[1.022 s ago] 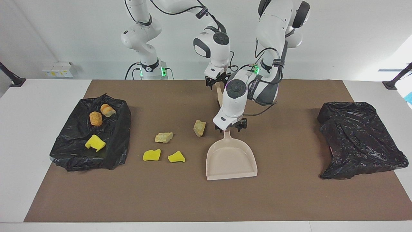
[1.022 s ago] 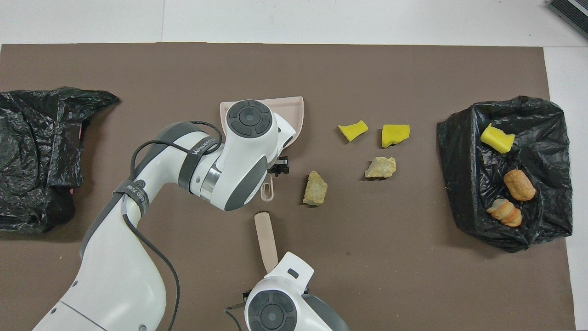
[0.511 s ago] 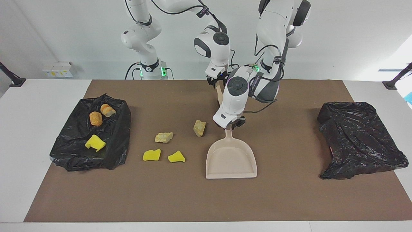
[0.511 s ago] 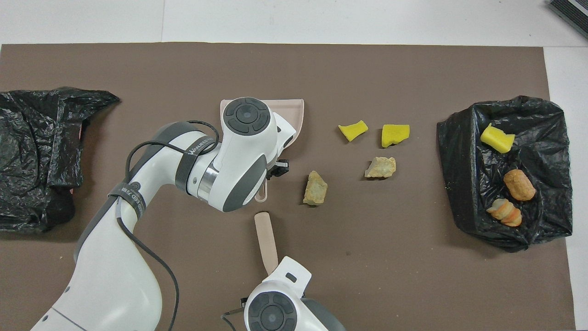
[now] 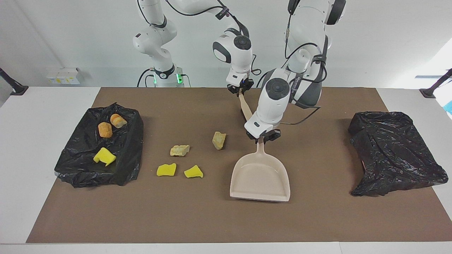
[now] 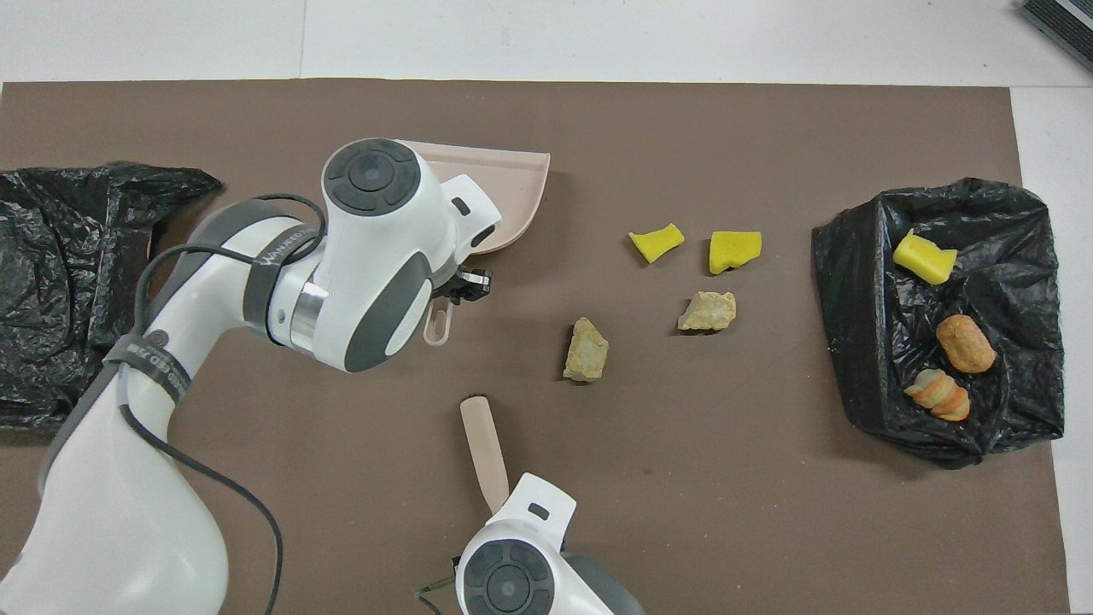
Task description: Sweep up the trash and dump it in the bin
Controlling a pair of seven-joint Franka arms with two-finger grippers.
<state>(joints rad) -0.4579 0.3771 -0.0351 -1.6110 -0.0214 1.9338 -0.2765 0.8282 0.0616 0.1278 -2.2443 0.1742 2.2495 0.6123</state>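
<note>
Beige dustpan (image 5: pixel 260 177) is in my left hand (image 5: pixel 262 138), pinched shut on the handle end, pan tilted and lifted off the brown mat (image 5: pixel 317 218). Mouth points away from me, so I can set the lip down flat and have stuff pushed in from the side.

My right hand (image 5: pixel 240 90) is clamped shut on the top of the brush handle (image 6: pixel 483 448), which hangs slanted below it. Gripping high gives me reach for a low sweeping stroke.

Loose trash on the mat, toward my right arm's end from the pan: tan lump (image 5: pixel 219 140) closest to the pan, second tan lump (image 5: pixel 179 150) next, then two yellow wedges (image 5: pixel 166 170) (image 5: pixel 193 171) farther from me. All well apart from the pan lip.

Black-bagged bin (image 5: pixel 67 155) at my right arm's end already has three pieces in it: yellow wedge (image 5: pixel 104 156), orange-brown lump (image 5: pixel 105 129), striped tan-orange one (image 5: pixel 118 120). So roughly three of seven done, I'd say.

Second black bag (image 5: pixel 392 151) at my left arm's end looks collapsed; can't tell what's inside.

Likely next: turn the pan mouth toward the tan lumps, drop the lip onto the mat, brush comes round to rake them in. Risk: foam is light, may bounce over the rim or skate past the lip.
</note>
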